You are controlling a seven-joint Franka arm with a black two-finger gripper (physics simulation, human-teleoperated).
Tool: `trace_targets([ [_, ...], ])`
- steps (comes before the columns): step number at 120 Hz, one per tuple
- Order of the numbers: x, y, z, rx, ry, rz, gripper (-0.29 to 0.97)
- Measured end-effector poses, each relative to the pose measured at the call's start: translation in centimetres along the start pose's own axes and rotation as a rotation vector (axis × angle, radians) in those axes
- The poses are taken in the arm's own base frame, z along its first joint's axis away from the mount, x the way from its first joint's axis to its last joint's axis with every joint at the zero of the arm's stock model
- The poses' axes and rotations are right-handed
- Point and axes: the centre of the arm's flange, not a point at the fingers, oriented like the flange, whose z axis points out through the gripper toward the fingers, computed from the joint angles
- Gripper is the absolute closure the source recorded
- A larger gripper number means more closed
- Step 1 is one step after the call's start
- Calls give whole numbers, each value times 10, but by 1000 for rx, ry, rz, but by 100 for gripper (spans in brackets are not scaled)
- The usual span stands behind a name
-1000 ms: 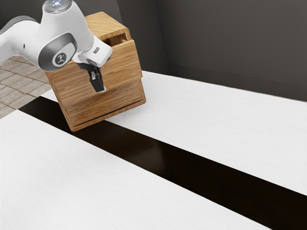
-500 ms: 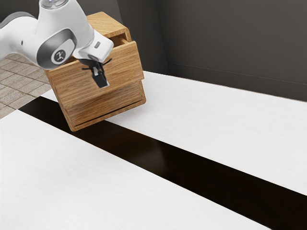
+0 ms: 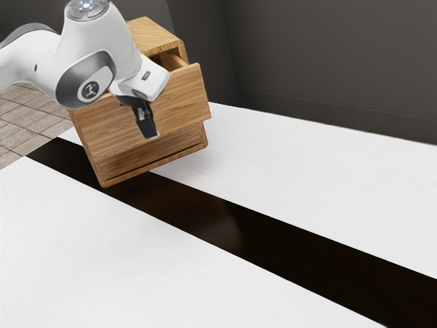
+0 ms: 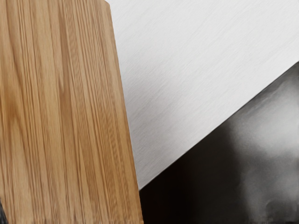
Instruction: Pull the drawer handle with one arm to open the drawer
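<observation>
"Starting wide, what have you got?" my spotter asks.

"A white worktop (image 3: 307, 171) with a black stripe (image 3: 273, 239) running across it. There's a dark wall (image 3: 328, 48) behind and a tiled floor (image 3: 20, 130) off the exterior view's left. The wooden cabinet (image 3: 147, 31) stands at the far end of the worktop, on the exterior view's left, across the end of the stripe. My arm (image 3: 41, 55) comes in over it from the upper left. The top drawer (image 3: 181, 92) stands a little way out of the cabinet, and the lower front (image 3: 150, 147) sits flush. My end effector (image 3: 145, 123) hangs against the top drawer's face, pointing down."

"Clamped on the handle?"

"I cannot tell. The end effector covers the handle, so I can't say whether it is spread or pressed onto it. The wrist view gives me wood grain (image 4: 60, 116) close beside the hand, then worktop and stripe."

"What could go wrong?"

"My judgement only: if the hold is loose, it slips off the handle and the drawer stops partway. If I pull off the line of the slide, the drawer could bind. The whole cabinet could also skid along the worktop instead of the drawer sliding."

"Anything in the way?"

"Ahead of the drawer front it's bare worktop, so the pull has room. My own arm crowding the cabinet top is the only thing close."
</observation>
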Motion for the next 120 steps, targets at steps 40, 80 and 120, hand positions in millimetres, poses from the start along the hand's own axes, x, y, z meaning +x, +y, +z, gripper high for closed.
trace_targets([
  [40,8,13,-23,17,15,-21,7],
  [80,14,32,-26,-3,3,-27,0],
  [120,29,52,-36,-14,12,-16,-1],
])
